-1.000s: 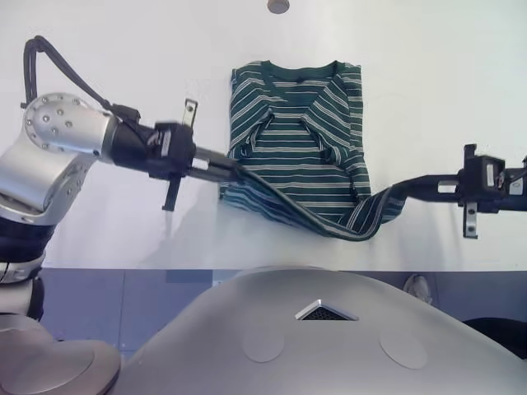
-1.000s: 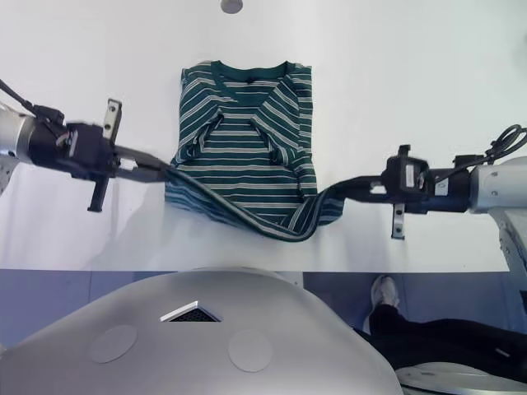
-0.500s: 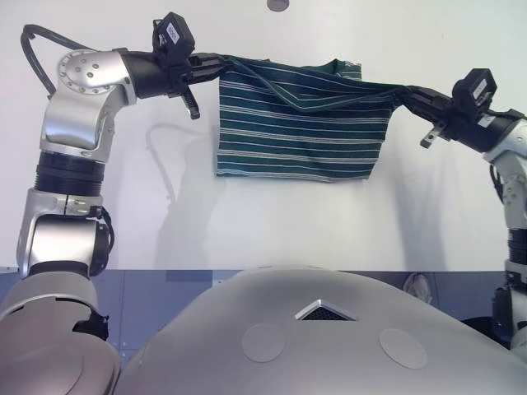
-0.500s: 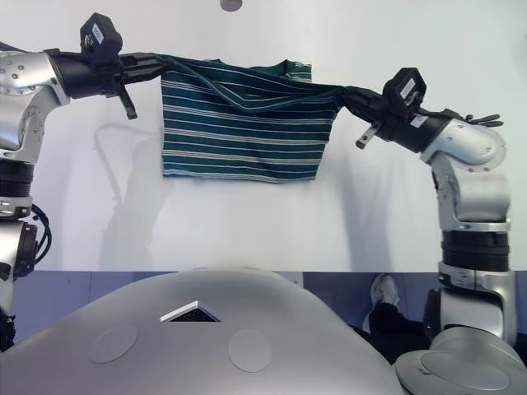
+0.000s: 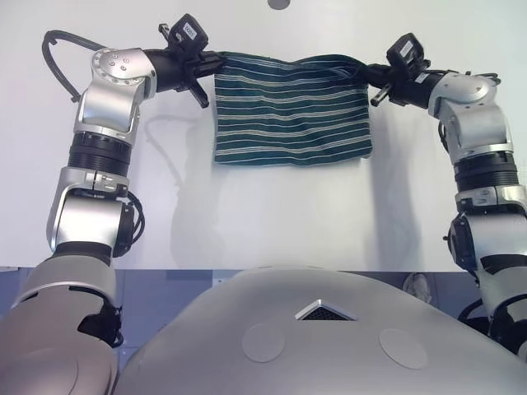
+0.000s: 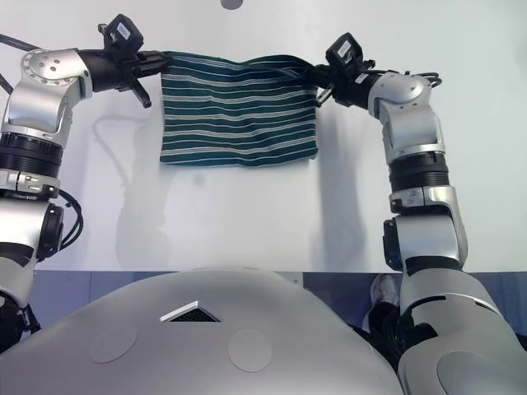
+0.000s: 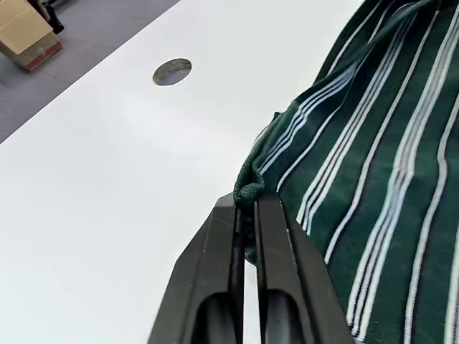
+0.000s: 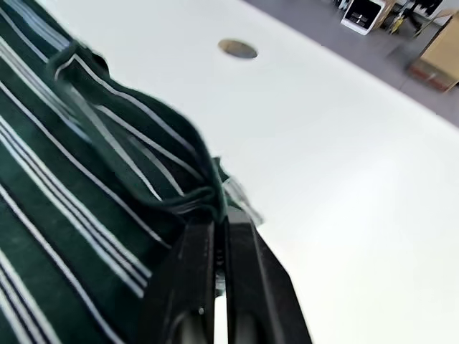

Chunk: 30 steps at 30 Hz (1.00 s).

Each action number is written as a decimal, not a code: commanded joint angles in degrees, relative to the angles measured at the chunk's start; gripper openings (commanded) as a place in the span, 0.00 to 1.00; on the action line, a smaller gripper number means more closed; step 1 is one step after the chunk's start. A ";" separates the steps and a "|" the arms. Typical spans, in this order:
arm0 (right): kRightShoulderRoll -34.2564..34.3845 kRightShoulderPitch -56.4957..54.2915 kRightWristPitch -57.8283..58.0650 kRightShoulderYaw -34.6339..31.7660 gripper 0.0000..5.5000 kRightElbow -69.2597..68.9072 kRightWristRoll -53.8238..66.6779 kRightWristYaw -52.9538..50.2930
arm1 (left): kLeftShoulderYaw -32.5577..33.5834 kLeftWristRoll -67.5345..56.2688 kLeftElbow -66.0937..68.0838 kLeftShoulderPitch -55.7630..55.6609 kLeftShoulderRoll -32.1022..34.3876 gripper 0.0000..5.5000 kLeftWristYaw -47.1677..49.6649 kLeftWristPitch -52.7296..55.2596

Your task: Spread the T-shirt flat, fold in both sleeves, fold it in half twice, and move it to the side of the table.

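Both corners of the T-shirt (image 5: 290,111) pinched — left tool (image 5: 214,61), right tool (image 5: 370,76) — sleeves hidden.

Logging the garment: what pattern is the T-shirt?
T-shirt: dark green with thin white stripes; best in the left wrist view.

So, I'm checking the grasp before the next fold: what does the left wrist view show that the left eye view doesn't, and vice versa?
Left wrist view: close up, the left gripper with its fingers shut on a bunched corner of the T-shirt, and a cardboard box beyond the edge of the table. Left eye view: the right gripper pinching the opposite corner, and the whole folded T-shirt stretched between the two. Both: the striped T-shirt, the white table and the round hole in it.
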 commanded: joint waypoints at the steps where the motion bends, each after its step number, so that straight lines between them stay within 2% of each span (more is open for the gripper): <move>1: 2.22 -3.53 -0.11 -0.67 0.09 5.72 -3.49 -6.22 | 2.19 2.36 3.62 -1.78 -1.47 0.15 5.56 -0.64; 7: 2.61 -5.54 -0.49 -6.82 0.30 11.15 -3.64 -15.13 | 4.96 6.11 7.33 -4.96 -1.56 0.34 14.28 -4.60; 9: 2.94 -5.40 -1.76 -9.55 0.34 9.72 -2.72 -17.97 | 6.15 7.48 8.47 -5.99 -1.43 0.37 17.93 -6.84; 11: 3.28 -3.30 -5.12 -11.19 0.34 2.71 -2.63 -20.20 | 9.50 6.09 5.84 -5.45 -2.30 0.37 21.44 -9.07; 13: 4.56 0.98 -3.99 -9.75 0.34 -11.04 -1.83 -18.76 | 16.01 0.58 -1.79 -3.37 -5.29 0.37 25.14 -11.90; 15: 7.51 7.24 4.07 -3.18 0.34 -28.00 0.67 -15.80 | 22.10 -7.13 -14.95 -0.13 -10.44 0.37 29.02 -12.64; 18: 14.76 12.05 11.65 6.43 0.34 -36.94 -0.58 -18.52 | 25.25 -11.87 -28.02 2.44 -16.30 0.37 35.50 -11.21; 20: 18.48 12.46 13.66 12.78 0.34 -36.64 -2.68 -19.22 | 25.54 -12.18 -31.46 2.67 -18.36 0.37 38.69 -9.76; 22: 18.19 11.03 10.72 22.87 0.34 -33.15 -8.63 -15.91 | 25.06 -11.94 -32.57 2.99 -19.05 0.37 39.63 -8.87; 27: 19.48 5.75 8.49 32.39 0.34 -20.87 -15.86 -11.25 | 24.40 -10.97 -32.62 3.08 -19.66 0.37 40.46 -8.60; 30: 12.22 6.17 5.24 38.46 0.34 -23.02 -17.77 0.13 | 24.07 -10.26 -32.13 3.36 -19.94 0.37 40.67 -9.42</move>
